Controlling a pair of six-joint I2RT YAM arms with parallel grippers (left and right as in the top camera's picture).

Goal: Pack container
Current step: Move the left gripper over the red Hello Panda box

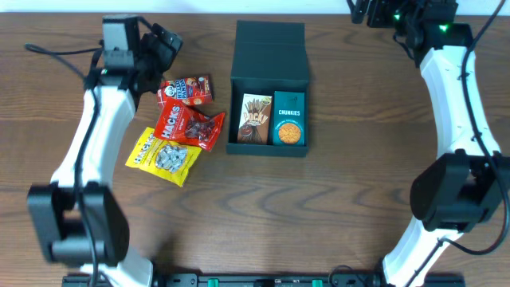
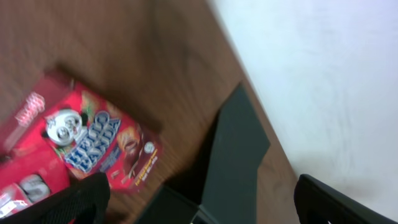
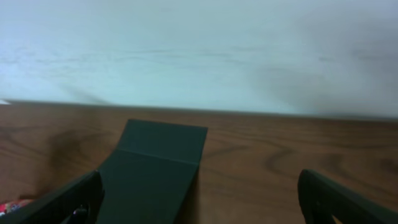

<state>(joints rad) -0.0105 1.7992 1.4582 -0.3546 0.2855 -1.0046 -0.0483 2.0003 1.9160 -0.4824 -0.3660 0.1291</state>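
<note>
The dark teal container [image 1: 267, 149] stands open at the table's middle, its flap lid [image 1: 271, 48] folded back. Inside lie a brown Pocky box [image 1: 256, 118] and a teal Chunkies carton [image 1: 288, 118]. My left gripper [image 1: 162, 41] is open and empty, above the table's back left, just behind a red Hello Panda box [image 1: 187, 88]. In the left wrist view the jaws [image 2: 202, 208] are wide apart, with the Hello Panda box [image 2: 87, 143] and the lid [image 2: 233, 155] below. My right gripper [image 1: 373, 11] is open and empty at the back right; its jaws [image 3: 199, 205] face the lid [image 3: 155, 168].
A red Hacks snack bag [image 1: 189, 125] and a yellow snack bag [image 1: 163, 156] lie left of the container, in front of the Hello Panda box. A pale wall [image 3: 199, 50] runs along the table's back edge. Bare wood lies in front of and right of the container.
</note>
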